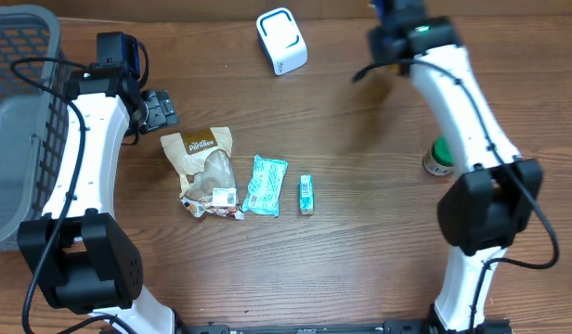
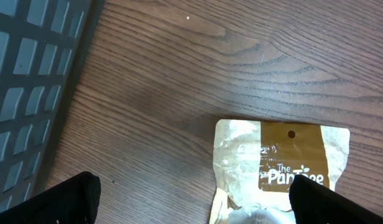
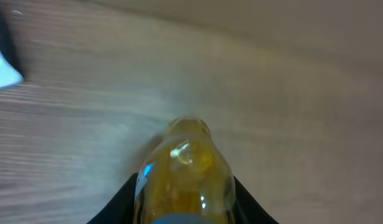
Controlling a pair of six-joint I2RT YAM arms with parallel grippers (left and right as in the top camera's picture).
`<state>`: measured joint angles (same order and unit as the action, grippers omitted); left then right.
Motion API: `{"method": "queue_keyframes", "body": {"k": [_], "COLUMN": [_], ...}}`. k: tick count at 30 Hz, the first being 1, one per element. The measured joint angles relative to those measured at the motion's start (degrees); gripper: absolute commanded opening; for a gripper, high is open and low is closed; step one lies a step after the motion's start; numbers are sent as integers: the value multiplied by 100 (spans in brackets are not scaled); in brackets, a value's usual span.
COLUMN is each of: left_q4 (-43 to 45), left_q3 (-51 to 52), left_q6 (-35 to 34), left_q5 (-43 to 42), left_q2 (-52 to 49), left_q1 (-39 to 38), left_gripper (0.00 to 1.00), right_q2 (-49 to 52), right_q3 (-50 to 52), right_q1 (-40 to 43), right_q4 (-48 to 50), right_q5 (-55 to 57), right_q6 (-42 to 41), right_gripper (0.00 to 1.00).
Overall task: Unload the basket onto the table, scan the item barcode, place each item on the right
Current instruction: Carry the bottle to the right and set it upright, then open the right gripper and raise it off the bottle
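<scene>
My right gripper (image 3: 185,202) is shut on a clear bottle of yellow liquid (image 3: 186,171) with a blue band; its black fingers (image 3: 120,202) press both sides. In the overhead view this gripper (image 1: 397,23) is raised at the back of the table, right of the white scanner (image 1: 281,40). The scanner's edge (image 3: 2,59) shows at the far left of the right wrist view. My left gripper (image 1: 161,109) stands open just above the top of a brown Pantree pouch (image 1: 201,153). In the left wrist view the pouch (image 2: 285,162) lies under the right finger (image 2: 331,202), and nothing sits between the fingers.
A grey mesh basket (image 1: 17,121) stands at the left edge, its wall (image 2: 30,74) close to the left gripper. A teal packet (image 1: 266,185) and a small teal box (image 1: 306,195) lie mid-table. A green-lidded jar (image 1: 438,158) sits beside the right arm.
</scene>
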<state>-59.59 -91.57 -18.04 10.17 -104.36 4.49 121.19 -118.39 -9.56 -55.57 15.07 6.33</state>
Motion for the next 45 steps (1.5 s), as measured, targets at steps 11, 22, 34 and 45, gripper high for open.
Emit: {"method": "queue_keyframes", "body": {"k": [11,22,34,45], "left_q4": [0,0,0,0], "left_q3": [0,0,0,0], "left_q6": [0,0,0,0], "left_q5": [0,0,0,0], "left_q2": [0,0,0,0], "left_q1": [0,0,0,0], "left_gripper": [100,99,100,99], "right_q2": [0,0,0,0], "right_q3": [291,826,826,826], "right_q1": [1735,1729,1720,1467], "right_q4": [-802,-702,-713,-713], "right_q5": [-1808,-1980,-1805,-1340], "right_q6": [-313,-319,-334,-337], "right_gripper": [20,32,34,39]}}
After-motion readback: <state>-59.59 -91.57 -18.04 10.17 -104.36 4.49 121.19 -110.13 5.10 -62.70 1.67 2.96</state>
